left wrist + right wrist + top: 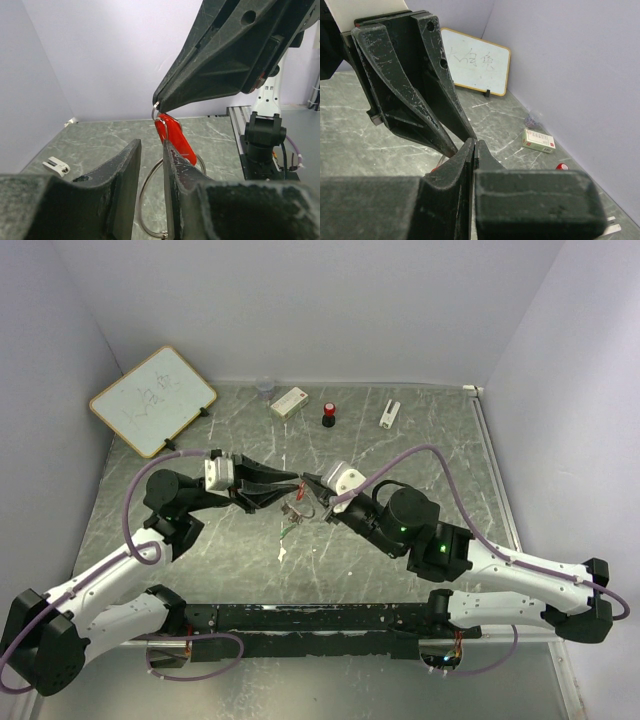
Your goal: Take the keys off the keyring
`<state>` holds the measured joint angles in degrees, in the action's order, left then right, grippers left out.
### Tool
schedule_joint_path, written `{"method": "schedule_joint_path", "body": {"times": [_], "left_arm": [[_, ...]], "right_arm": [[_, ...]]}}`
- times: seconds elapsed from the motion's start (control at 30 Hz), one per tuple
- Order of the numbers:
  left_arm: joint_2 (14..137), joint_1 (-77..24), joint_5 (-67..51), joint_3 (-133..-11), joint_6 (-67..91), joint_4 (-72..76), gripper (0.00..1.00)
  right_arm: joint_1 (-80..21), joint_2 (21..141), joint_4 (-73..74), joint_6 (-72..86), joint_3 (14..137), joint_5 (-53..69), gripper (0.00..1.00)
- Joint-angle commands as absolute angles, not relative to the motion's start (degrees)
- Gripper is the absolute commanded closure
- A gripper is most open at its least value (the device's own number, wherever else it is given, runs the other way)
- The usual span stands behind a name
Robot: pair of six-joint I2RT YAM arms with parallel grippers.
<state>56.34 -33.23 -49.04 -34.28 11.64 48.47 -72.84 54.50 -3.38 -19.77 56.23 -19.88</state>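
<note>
Left wrist view, lower centre: the left end effector (152, 147) fills the foreground; its jaws stand partly apart, with a clear gap and nothing seen clamped between them.

Through that gap, just beyond the fingers, the keyring (142, 200) hangs as a thin silver loop; whether a finger touches the wire cannot be told.

Above the loop, at frame centre, the red key (175, 137) hangs with its plastic head tilted; its blade is hidden behind the right-hand finger.

At the top of the red head, the right end effector (157, 104) enters from the upper right; its jaws are together, pinching a short turn of silver wire, judged to belong to the keyring; the right wrist view shows no gap between its fingers.

Top view, centre: both end effectors meet tip to tip above the surface (430, 450); the green key (289, 530) shows just below them in the frame; whether it hangs from the loop or lies on the surface cannot be told.

Status, as a judgement: the keyring is held clear of the surface; the red key is not yet off; the green key is unconfirmed; the separation work is largely left to do.

Upper part of the top view: a whiteboard (153, 400), a white box (289, 402), a black cylinder (328, 416) with a red cap and a white clip (390, 413) stand well apart from the work.
</note>
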Motion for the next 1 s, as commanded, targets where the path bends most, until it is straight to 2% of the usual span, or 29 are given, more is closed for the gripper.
{"method": "schedule_joint_path", "body": {"times": [0.0, 0.97], "left_arm": [[56.8, -33.6, -52.3, -35.1, 12.9, 51.3, 0.64], [60.4, -33.6, -53.2, -32.7, 16.5, 57.6, 0.68]], "right_arm": [[-73.1, 55.1, -6.4, -20.9, 56.9, -19.5, 1.0], [-73.1, 56.9, -8.1, -21.1, 58.7, -18.2, 1.0]]}}
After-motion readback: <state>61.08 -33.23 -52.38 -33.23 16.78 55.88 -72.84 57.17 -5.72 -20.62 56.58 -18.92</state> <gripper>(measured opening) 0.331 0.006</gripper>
